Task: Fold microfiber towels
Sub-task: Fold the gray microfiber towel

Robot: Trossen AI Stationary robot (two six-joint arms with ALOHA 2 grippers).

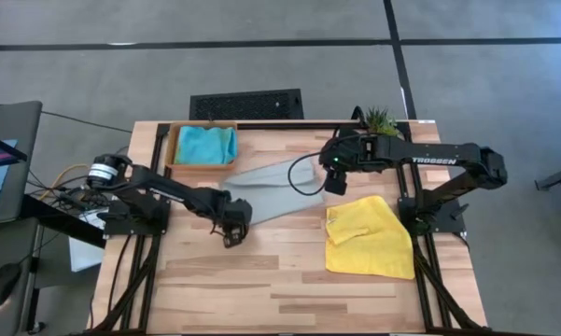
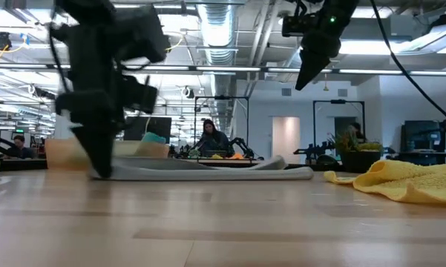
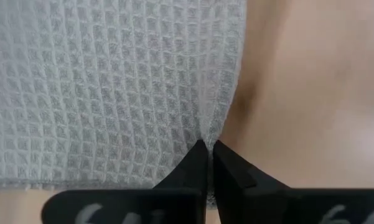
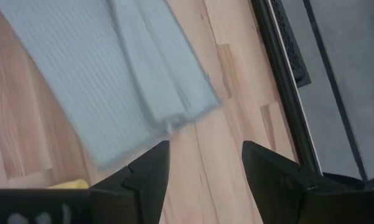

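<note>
Pale grey waffle-weave towel [image 1: 275, 188] lies mid-table, judged soft, thin and limp. Your left gripper [image 3: 208, 155] pinches its near edge; hold hems and corners. Your right gripper [image 4: 205, 163] hovers above the far end, fingers spread, empty.

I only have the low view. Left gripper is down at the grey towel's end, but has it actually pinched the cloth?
Observer: Yes. In the left wrist view the left gripper is shut on the edge of the grey towel.
Operator: And the right gripper?
Observer: The right gripper is open, raised above the towel's other end.
Operator: Any finished towels?
Observer: A blue towel lies in the orange tray.
</note>
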